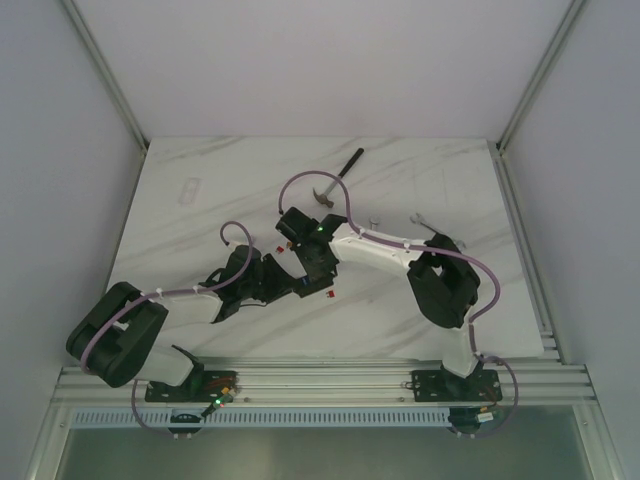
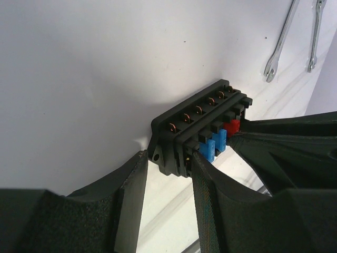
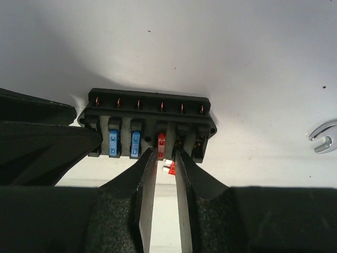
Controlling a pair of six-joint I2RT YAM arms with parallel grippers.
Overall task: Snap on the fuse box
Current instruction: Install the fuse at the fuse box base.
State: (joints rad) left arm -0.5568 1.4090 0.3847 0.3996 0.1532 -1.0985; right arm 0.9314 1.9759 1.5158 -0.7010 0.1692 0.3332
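Observation:
The fuse box is a small black block with a row of slots; two blue fuses and one red fuse sit in it. My left gripper is shut on one short end of the box, a finger on each side. My right gripper is at the box's front, its jaws slightly open on either side of the red fuse without pinching it. Two slots to the right of the red fuse look unfilled. In the top view both grippers meet at mid-table and cover the box.
Two wrenches lie beyond the box, one also at the right edge. A loose red fuse lies under the right fingers, others nearby. A hammer-like tool lies at the back.

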